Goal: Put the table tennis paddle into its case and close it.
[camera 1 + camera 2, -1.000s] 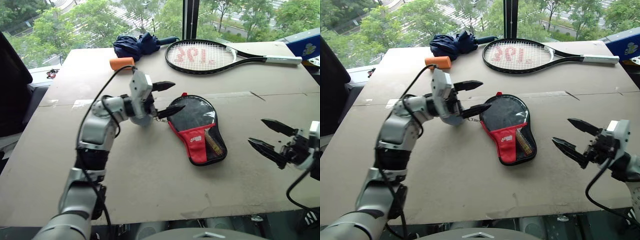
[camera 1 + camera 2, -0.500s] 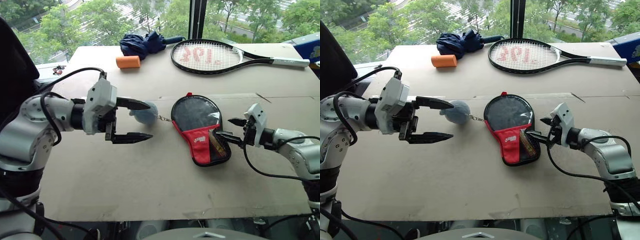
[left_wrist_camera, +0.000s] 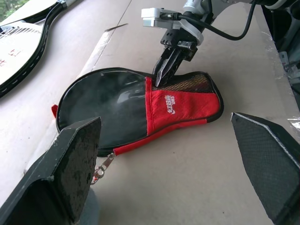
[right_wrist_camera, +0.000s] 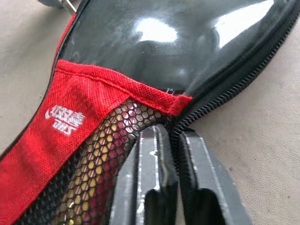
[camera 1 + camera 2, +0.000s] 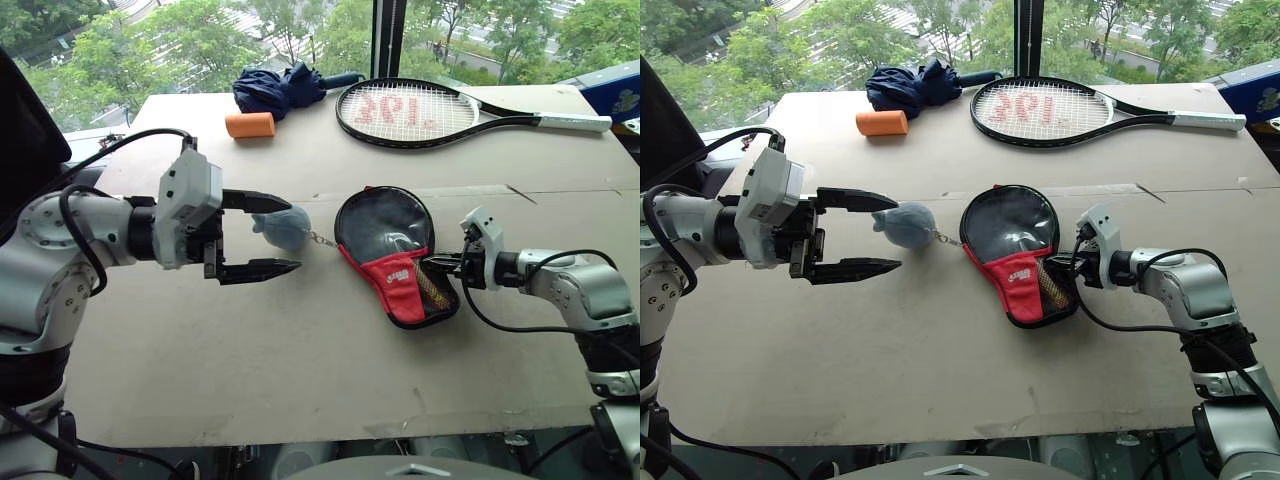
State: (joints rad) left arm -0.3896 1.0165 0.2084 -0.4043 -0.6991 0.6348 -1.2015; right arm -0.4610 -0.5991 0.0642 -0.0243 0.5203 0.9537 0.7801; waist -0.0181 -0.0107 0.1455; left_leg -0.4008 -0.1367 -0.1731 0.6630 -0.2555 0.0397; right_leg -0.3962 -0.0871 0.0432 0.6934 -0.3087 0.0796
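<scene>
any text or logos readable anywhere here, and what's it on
Red marks printed across the strings of the tennis racket: seemingly digits or letters, upside down, not clear enough to read.
White logo with a line of lettering under it, on the red fabric panel of the paddle case: too small and blurred to read.
No other text visible.

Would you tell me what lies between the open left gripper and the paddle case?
A small blue-grey plush charm on a short chain clipped to the paddle case lies beyond the left gripper, in the eye views.
</scene>
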